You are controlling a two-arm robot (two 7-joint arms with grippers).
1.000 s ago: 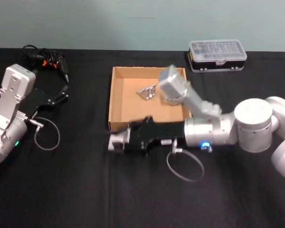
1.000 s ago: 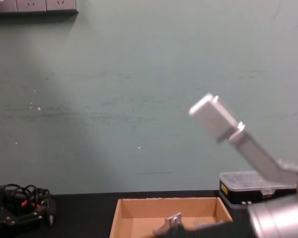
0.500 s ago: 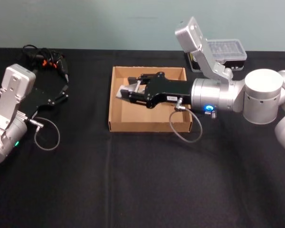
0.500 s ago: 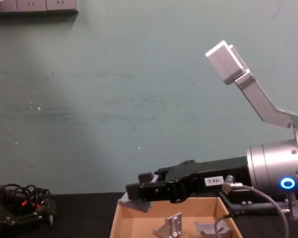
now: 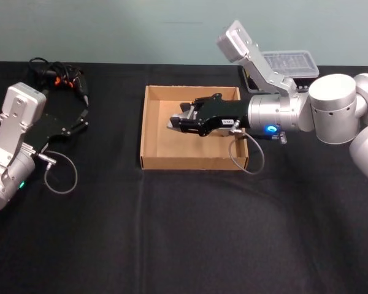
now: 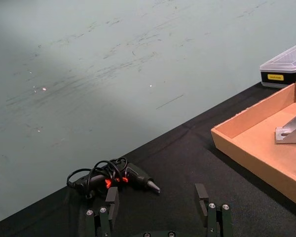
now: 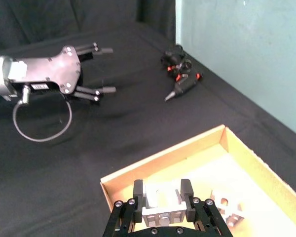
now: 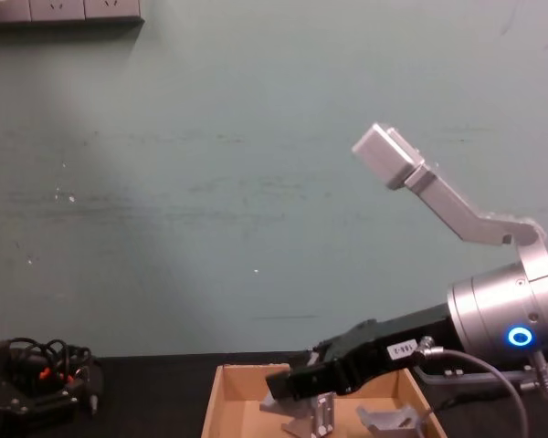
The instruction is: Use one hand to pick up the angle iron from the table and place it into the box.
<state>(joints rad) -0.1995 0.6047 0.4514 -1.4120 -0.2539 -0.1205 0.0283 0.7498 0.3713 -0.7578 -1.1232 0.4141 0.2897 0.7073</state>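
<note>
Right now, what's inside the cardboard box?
Inside the box are three angle irons. One is clamped in the right gripper, low over the floor. Two other angle irons lie beside it. Whether the held one touches the bottom is covered by the gripper.

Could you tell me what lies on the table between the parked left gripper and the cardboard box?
Bare black table: in the head view nothing sits between the left gripper and the box. The wrist's cable loop lies nearer the robot.
</note>
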